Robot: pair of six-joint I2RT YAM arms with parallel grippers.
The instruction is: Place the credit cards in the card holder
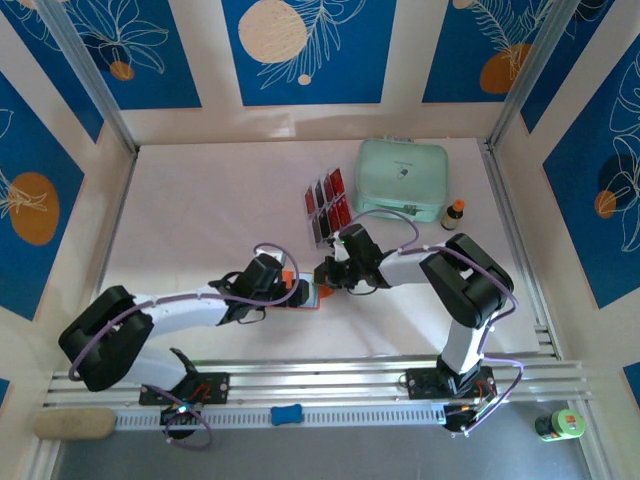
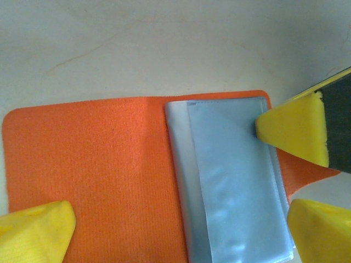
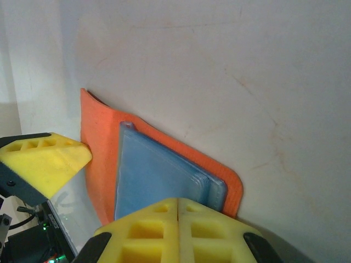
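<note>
**Q:** Item (a): where's the card holder (image 2: 98,164), and how will it handle?

**A:** (a) Lies open and flat on the surface (image 1: 200,220), approx. centre, btw. the two arms. The cover looks like soft woven fabric, so it's prob. light and floppy and apt to slide if pushed. The grey sleeves (image 2: 236,186) inside are thin, slick plastic and will likely buckle under a poke. It's best pinned by the bare orange flap, not lifted.

**Q:** Item (b): the credit cards (image 1: 327,203)?

**A:** (b) Red and black, standing in a clear rack (image 1: 320,236) farther back, just beside the mint case (image 1: 402,178) and well apart from the card holder. Judged thin, stiff, light and slippery. Take one by its free upper edge, pinching across the thickness; lying flat it'd be hard to pick up.

**Q:** Item (c): grippers?

**A:** (c) The left gripper (image 2: 179,219) has its jaws spread wide, straddling the card holder w/ nothing held. Can't tell whether its tips press on the cover. The right gripper (image 3: 178,205) has its jaws nearly closed, prob. pinching the card holder's edge, w/ the tip apparently on a corner of the sleeves.

**Q:** Item (d): what's hidden or unclear?

**A:** (d) The card holder's near edge is cut off at the frame bottom in the left wrist view. In the top view both grippers cover most of it. Can't tell which edge of the sleeves is the mouth. The cards are too small to count.
</note>
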